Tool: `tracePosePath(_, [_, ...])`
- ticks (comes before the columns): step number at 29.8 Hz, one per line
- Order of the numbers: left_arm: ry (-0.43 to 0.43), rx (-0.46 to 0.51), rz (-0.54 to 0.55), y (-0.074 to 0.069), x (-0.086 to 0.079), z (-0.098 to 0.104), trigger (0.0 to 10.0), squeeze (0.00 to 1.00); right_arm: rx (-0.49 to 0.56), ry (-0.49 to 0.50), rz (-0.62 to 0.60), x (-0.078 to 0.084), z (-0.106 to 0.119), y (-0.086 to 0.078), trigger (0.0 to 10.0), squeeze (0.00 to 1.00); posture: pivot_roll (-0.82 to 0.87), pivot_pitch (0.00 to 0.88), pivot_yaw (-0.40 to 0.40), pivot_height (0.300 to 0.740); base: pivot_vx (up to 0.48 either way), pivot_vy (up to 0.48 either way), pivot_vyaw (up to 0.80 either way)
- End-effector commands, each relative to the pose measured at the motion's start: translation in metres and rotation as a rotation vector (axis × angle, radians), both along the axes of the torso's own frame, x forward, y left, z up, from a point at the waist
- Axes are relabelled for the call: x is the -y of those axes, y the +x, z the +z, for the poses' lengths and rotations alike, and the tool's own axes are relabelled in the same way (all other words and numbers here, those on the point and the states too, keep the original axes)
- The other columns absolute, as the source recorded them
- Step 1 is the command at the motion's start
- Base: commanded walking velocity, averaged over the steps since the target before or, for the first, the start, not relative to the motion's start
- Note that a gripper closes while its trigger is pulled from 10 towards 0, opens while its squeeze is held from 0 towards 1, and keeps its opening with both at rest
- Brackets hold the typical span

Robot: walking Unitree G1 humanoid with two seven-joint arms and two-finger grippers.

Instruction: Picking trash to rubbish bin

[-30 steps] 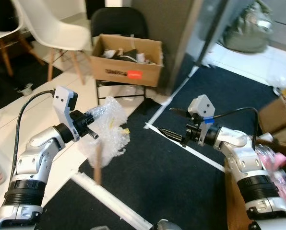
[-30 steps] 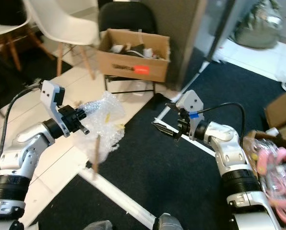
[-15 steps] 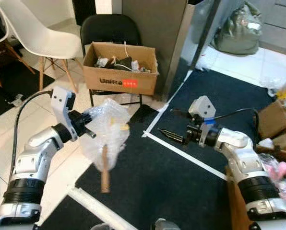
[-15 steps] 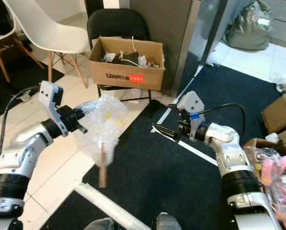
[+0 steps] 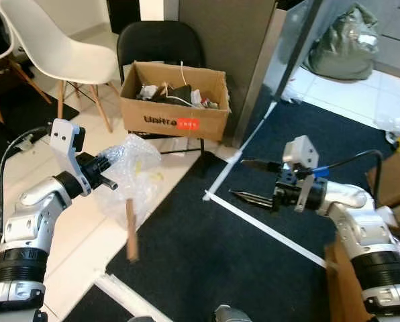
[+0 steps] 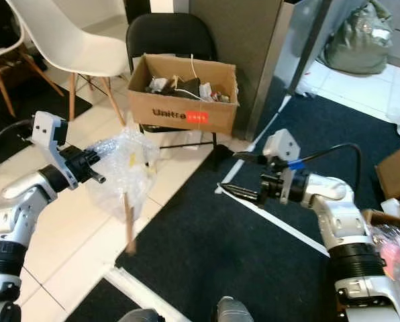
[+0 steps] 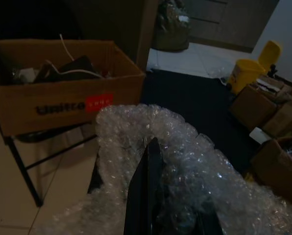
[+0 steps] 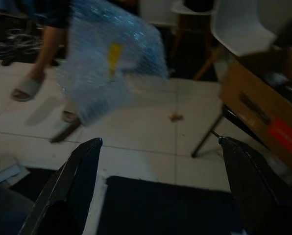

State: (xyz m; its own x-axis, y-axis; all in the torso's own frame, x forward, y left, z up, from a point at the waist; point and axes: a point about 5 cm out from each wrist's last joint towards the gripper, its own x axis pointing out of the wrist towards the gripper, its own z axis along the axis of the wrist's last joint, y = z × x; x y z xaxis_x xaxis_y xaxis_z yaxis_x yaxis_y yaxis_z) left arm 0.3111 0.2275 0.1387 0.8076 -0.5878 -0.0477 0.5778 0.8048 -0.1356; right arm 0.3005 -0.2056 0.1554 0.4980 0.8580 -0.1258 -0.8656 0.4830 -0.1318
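Note:
A crumpled sheet of clear bubble wrap (image 5: 127, 176) with a brown strip of tape (image 5: 130, 229) dangling from it hangs in the air over the white floor tiles, with my left gripper (image 5: 108, 172) shut on its edge. The left wrist view has one black finger (image 7: 145, 188) pressed into the bubble wrap (image 7: 185, 161). An open cardboard box (image 5: 174, 99) with trash in it sits on a black chair (image 5: 161, 47) just beyond. My right gripper (image 5: 249, 180) is open and empty over the dark carpet, with its fingers (image 8: 77, 181) spread wide in the right wrist view.
White chairs (image 5: 59, 47) stand at the left. A white tape line (image 5: 264, 228) crosses the dark carpet (image 5: 254, 268). A grey wall corner (image 5: 254, 60) rises behind the box. Cardboard boxes (image 5: 391, 178) sit at the right. A person's feet (image 8: 28, 88) stand behind the bubble wrap (image 8: 111, 63).
The camera has shifted only a little. The left gripper still holds the bubble wrap, now further left. The right gripper stays open.

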Motion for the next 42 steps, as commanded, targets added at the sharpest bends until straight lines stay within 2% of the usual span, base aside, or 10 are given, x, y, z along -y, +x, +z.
tracePosePath(1, [0.014, -0.015, -0.005, -0.001, -0.001, -0.005, 10.0, 0.0, 0.016, 0.015, -0.016, 0.009, 0.007, 0.002, 10.0, 0.0, -0.01, 0.0, -0.015, 0.74, 0.274, 0.0, 0.0])
tracePosePath(6, [0.018, -0.011, -0.005, -0.001, -0.002, -0.004, 10.0, 0.0, -0.02, 0.007, 0.009, 0.02, 0.009, -0.004, 10.0, 0.0, -0.01, 0.0, -0.013, 0.74, 0.272, 0.0, 0.0])
tracePosePath(11, [0.022, -0.009, 0.001, 0.0, -0.005, -0.003, 10.0, 0.0, -0.072, -0.012, 0.059, 0.02, 0.004, -0.012, 10.0, 0.0, -0.01, 0.0, -0.011, 0.74, 0.273, 0.0, 0.0])
tracePosePath(33, [0.036, 0.009, 0.044, 0.0, -0.019, 0.0, 10.0, 0.0, -0.11, -0.062, 0.063, 0.022, -0.003, -0.014, 10.0, 0.0, -0.01, 0.0, -0.02, 0.74, 0.279, 0.0, 0.0])
tracePosePath(42, [0.039, 0.011, 0.049, 0.001, -0.02, -0.001, 10.0, 0.0, -0.111, -0.073, 0.065, 0.022, -0.004, -0.015, 10.0, 0.0, -0.01, 0.0, -0.021, 0.74, 0.48, 0.0, 0.0])
